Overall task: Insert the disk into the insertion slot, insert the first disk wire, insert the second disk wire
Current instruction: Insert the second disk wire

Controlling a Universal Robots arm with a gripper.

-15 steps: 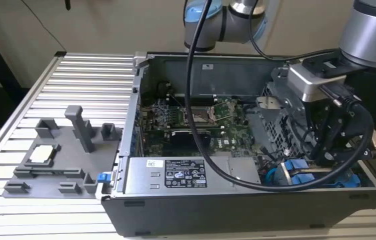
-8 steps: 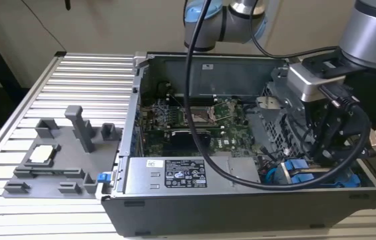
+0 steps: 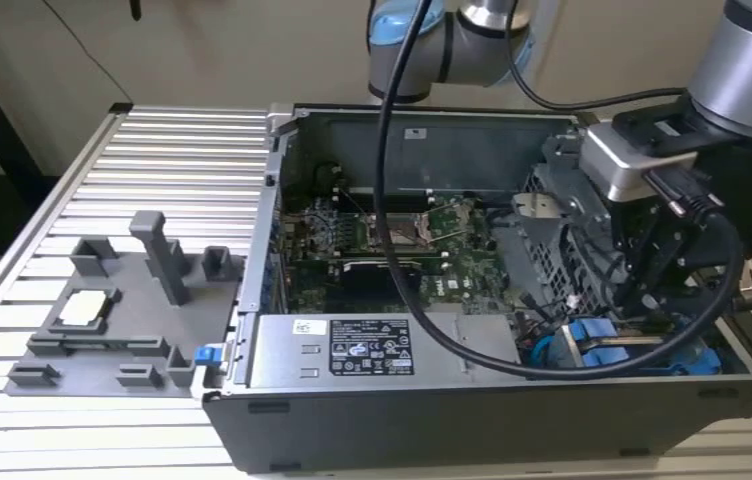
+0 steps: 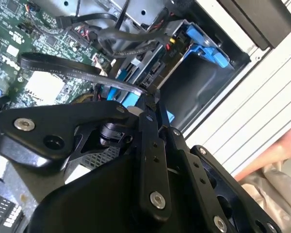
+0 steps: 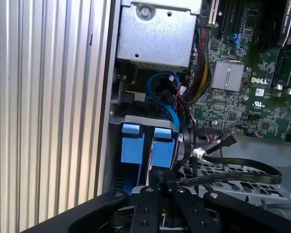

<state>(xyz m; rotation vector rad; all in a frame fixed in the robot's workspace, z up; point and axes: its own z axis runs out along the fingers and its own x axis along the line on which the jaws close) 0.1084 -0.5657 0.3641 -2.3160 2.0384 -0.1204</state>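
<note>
We see the disk (image 3: 616,348) by its blue carrier, sitting low in the insertion slot (image 3: 690,365) at the case corner on the exterior view's right; in the first wrist view the two blue carrier tabs (image 5: 148,145) stand side by side betw. the bay's grey walls. So step 1 looks done, or v. nearly; we can't tell if it's fully seated.

Wires: a thin blue cable (image 5: 167,104) loops just behind the tabs and a black flat cable (image 5: 242,170) lies across the perforated cage (image 5: 242,187), its end held in the gripper's fingers. We'd judge at least one wire is left to plug, poss. both; the disk's connector end is hidden.

The gripper (image 5: 155,187) hangs right over the tabs. Its fingers (image 5: 148,206) look drawn close together w/ a dark piece betw. them, the flat cable's end.

Around that: motherboard (image 3: 390,245), labelled power-supply box (image 3: 349,350), grey fixture tray (image 3: 109,330) beside the case.
</note>
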